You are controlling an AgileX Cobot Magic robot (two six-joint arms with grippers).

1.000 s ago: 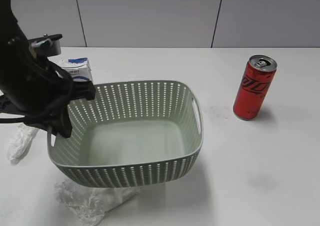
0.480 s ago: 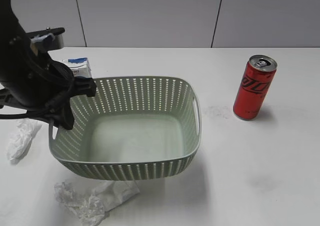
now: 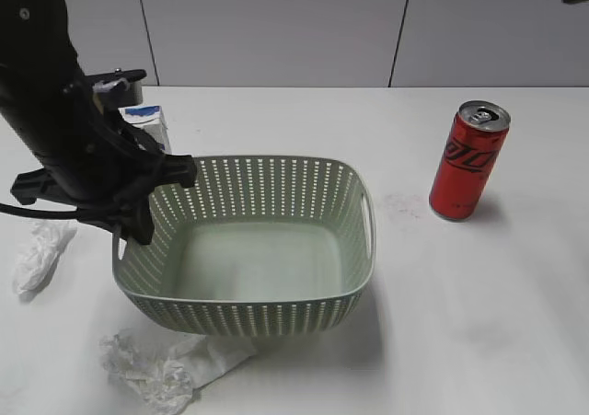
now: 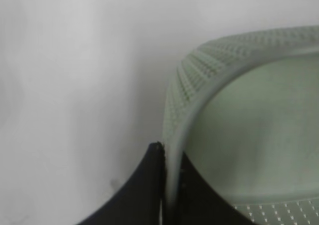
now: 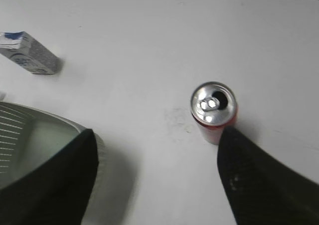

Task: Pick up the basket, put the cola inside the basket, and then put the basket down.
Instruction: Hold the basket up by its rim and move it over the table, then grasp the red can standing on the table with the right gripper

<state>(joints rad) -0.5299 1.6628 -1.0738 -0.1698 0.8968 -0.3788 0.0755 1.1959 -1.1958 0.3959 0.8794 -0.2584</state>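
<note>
From above, the slim red cola can with a silver pull-tab top [image 5: 213, 110] stands upright on the white desk [image 5: 149, 45]. Two dark gripper fingers [image 5: 249, 180] are spread wide apart. The pale green slotted plastic basket's rim [image 5: 30, 116] shows near the lower left, and a white-and-blue carton [image 5: 30, 55] lies near the upper left edge.

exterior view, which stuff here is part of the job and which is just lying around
Part of the job:
- basket, gripped at its left rim by the left gripper
- cola, upright on the table, apart from the basket
- right gripper, open, not yet above the cola

Just lying about:
- milk carton behind the basket
- crumpled wrap in front
- crumpled wrap at left
</note>
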